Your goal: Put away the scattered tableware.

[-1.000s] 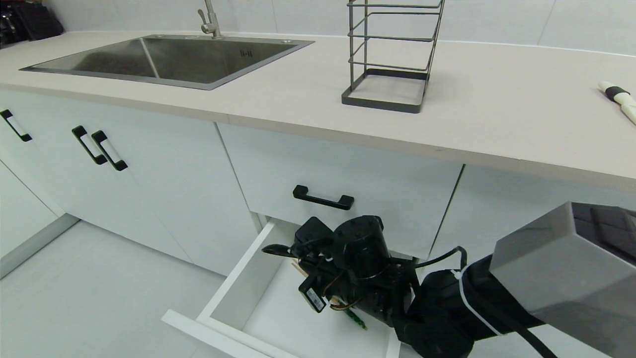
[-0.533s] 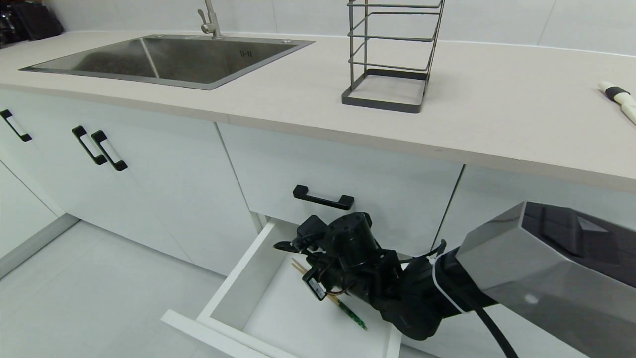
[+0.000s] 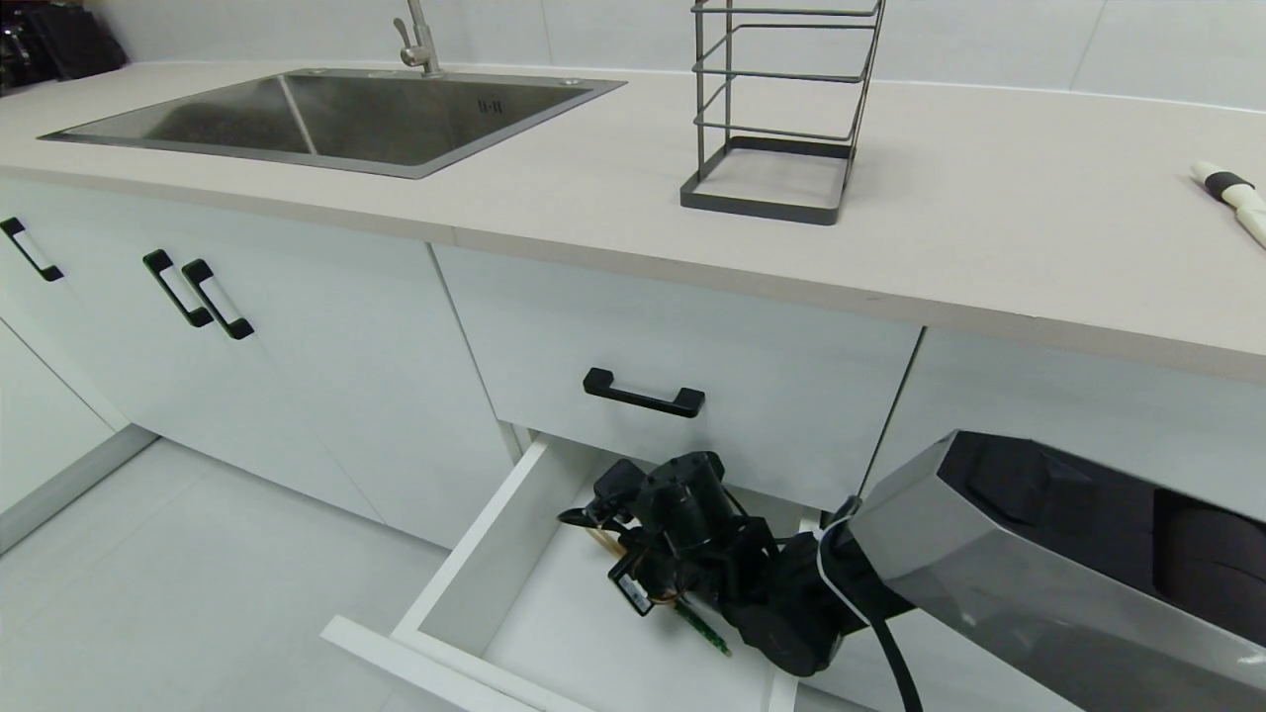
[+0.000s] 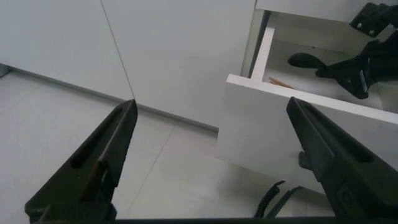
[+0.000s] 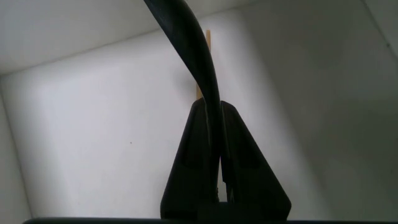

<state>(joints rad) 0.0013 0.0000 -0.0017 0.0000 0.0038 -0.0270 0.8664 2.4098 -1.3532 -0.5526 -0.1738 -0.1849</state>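
– Down in the open drawer under the counter, what is being held?

– A black spoon (image 3: pixel 574 516). The right gripper (image 3: pixel 603 514) is pinched narrowly on its handle, and the bowl end points toward the left wall of the drawer (image 3: pixel 473 556). The spoon sits low inside, close above the white bottom. I cannot tell whether it touches.

– Is anything else in there?

– A pair of wooden chopsticks (image 3: pixel 700 627) with green ends lies on the drawer bottom, partly beneath the gripper.

– Where is the other arm?

– The left gripper (image 4: pixel 208 124) is low, outside the drawer front and above the floor (image 4: pixel 174 162). Its fingers are spread wide and hold nothing.

– Which step is this?

– It looks like the spoon is being set down. The next move would be to bring it to rest beside the chopsticks and then open the fingers. After that the gripper should rise straight out, without dragging the chopsticks or catching the shut upper drawer (image 3: pixel 692 346).

– What lies farther out?

– On the counter (image 3: pixel 989 227) stand a wire rack (image 3: pixel 762 210) and, to its left, a sink (image 3: pixel 415 124). At the far right edge lies a white item with a black band (image 3: pixel 1229 188). It may be another piece to put away, but I cannot tell what it is.
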